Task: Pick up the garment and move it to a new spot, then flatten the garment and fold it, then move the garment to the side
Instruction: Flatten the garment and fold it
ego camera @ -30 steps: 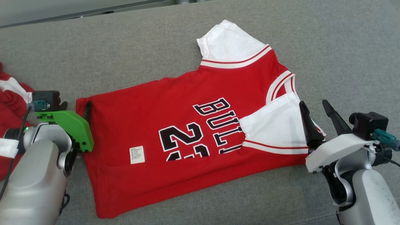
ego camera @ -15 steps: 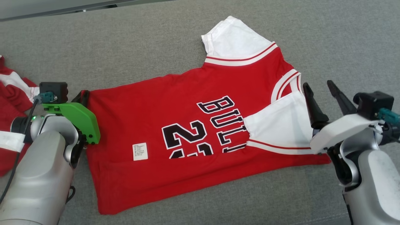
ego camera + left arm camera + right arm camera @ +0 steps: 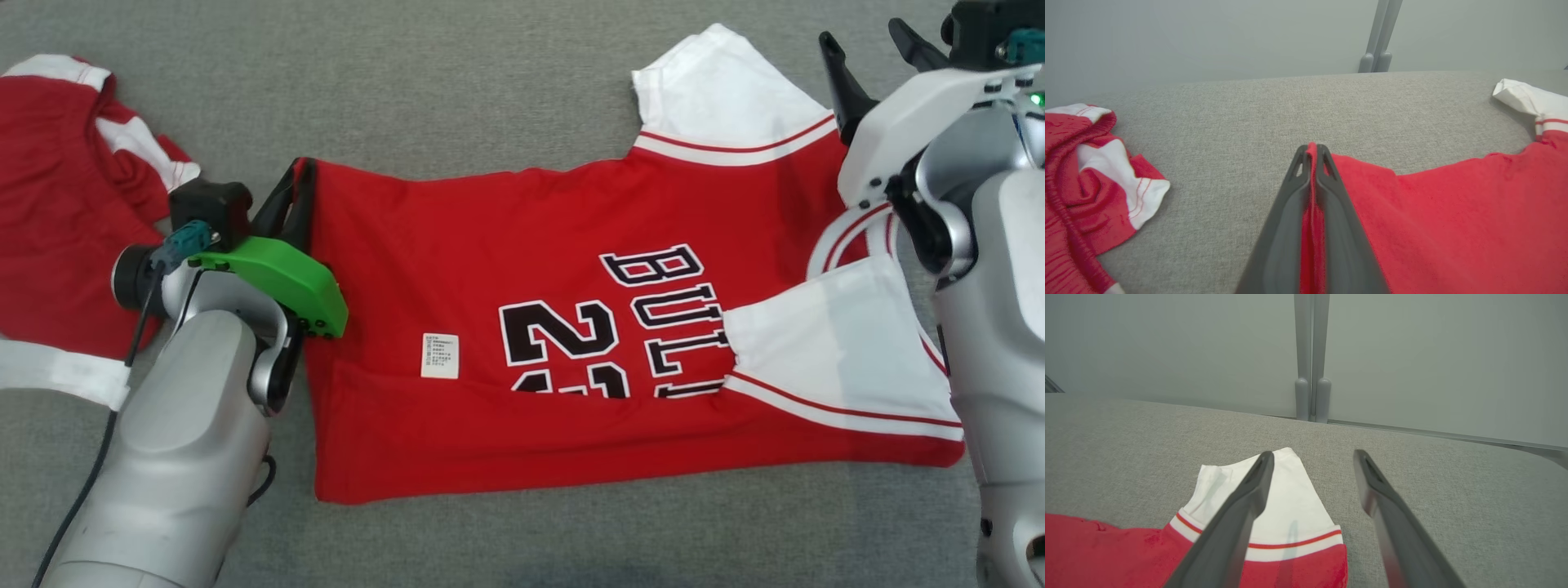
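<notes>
Left tool (image 3: 1311, 148) has just closed on the garment's (image 3: 522, 229) far-edge hem corner. Right tool (image 3: 864, 33) stays wide beside the sleeve (image 3: 718, 98); fold likely awaits its grip.

The red jersey (image 3: 457, 237) bears black, white-edged letters "BUL", running under its white sleeve (image 3: 833, 343), and beside them "2" and a fold-cut digit. The print on the white label (image 3: 439, 356) is too small to read.
</notes>
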Controlling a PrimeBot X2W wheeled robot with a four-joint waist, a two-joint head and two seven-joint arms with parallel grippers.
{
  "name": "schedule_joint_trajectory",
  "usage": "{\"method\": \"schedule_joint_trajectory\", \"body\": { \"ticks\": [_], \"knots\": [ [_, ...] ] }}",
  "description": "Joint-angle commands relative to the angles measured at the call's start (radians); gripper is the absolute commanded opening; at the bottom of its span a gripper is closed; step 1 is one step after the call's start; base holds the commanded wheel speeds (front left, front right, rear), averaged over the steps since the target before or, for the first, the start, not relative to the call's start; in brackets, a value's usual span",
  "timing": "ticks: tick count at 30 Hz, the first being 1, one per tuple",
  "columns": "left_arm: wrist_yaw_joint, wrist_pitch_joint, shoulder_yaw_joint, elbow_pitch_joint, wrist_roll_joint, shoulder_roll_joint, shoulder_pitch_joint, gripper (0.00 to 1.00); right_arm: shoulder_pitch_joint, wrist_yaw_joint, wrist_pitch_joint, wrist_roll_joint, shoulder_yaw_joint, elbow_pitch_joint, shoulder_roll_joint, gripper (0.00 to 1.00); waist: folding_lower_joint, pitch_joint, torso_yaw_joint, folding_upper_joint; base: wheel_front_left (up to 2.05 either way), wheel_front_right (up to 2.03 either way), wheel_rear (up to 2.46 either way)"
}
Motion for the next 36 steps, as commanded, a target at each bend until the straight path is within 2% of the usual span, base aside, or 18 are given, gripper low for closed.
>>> {"method": "schedule_joint_trajectory", "body": {
  "ticks": [1,6,13,18,26,27,28,29,32,33,34,36],
  "knots": [
    [0.011,-0.011,-0.004,-0.019,0.009,-0.01,0.01,0.0,-0.043,0.0,0.017,0.002,0.001,0.04,-0.005,1.0,-0.0001,0.053,0.073,0.0039,0.0,0.0,0.0],
    [0.021,-0.026,-0.016,-0.082,0.014,-0.046,0.016,0.0,-0.188,0.0,0.066,-0.034,0.001,0.211,-0.027,1.0,-0.0001,0.101,0.138,0.0039,0.0,0.0,0.0],
    [0.025,-0.035,-0.036,-0.12,0.015,-0.084,0.008,0.0,-0.323,0.0,0.103,-0.107,-0.059,0.42,-0.037,1.0,-0.0001,0.152,0.2,0.0039,0.0,0.0,0.0],
    [0.02,-0.036,-0.043,-0.118,0.011,-0.096,0.0,0.0,-0.374,0.0,0.105,-0.157,-0.07,0.525,-0.04,1.0,-0.0001,0.164,0.216,0.0039,0.0,0.0,0.0],
    [0.014,-0.041,-0.049,-0.108,0.006,-0.104,-0.018,0.0,-0.417,0.0,0.091,-0.214,-0.088,0.626,-0.037,1.0,-0.0001,0.174,0.222,0.0039,0.0,0.0,0.0],
    [0.013,-0.041,-0.05,-0.106,0.005,-0.104,-0.02,0.0,-0.421,0.0,0.09,-0.219,-0.089,0.637,-0.035,0.85,-0.0001,0.175,0.222,0.0039,0.0,0.0,0.0],
    [0.012,-0.04,-0.05,-0.105,0.004,-0.103,-0.023,0.0,-0.424,0.0,0.088,-0.224,-0.091,0.648,-0.033,0.58,-0.0001,0.176,0.221,0.0039,0.0,0.0,0.0],
    [0.012,-0.04,-0.05,-0.104,0.004,-0.102,-0.025,0.0,-0.43,0.0,0.088,-0.228,-0.094,0.658,-0.031,0.42,-0.0001,0.176,0.219,0.0039,0.0,0.0,0.0],
    [0.011,-0.042,-0.051,-0.099,0.002,-0.097,-0.028,0.0,-0.436,-0.001,0.079,-0.243,-0.098,0.684,-0.032,0.16,-0.0001,0.172,0.213,0.0039,0.0,0.0,0.0],
    [0.01,-0.042,-0.052,-0.097,0.001,-0.096,-0.027,0.0,-0.438,-0.001,0.075,-0.246,-0.101,0.69,-0.03,0.05,-0.0001,0.169,0.21,0.0039,0.0,0.0,0.0],
    [0.01,-0.042,-0.052,-0.095,0.0,-0.093,-0.026,0.0,-0.44,-0.001,0.064,-0.252,-0.106,0.694,-0.028,0.0,-0.0001,0.166,0.207,0.0039,0.0,0.0,0.0],
    [0.013,-0.042,-0.051,-0.09,-0.002,-0.09,-0.026,0.0,-0.446,-0.001,0.037,-0.258,-0.115,0.698,-0.023,0.0,-0.0001,0.158,0.199,0.0039,0.0,0.0,0.0]
  ]
}}
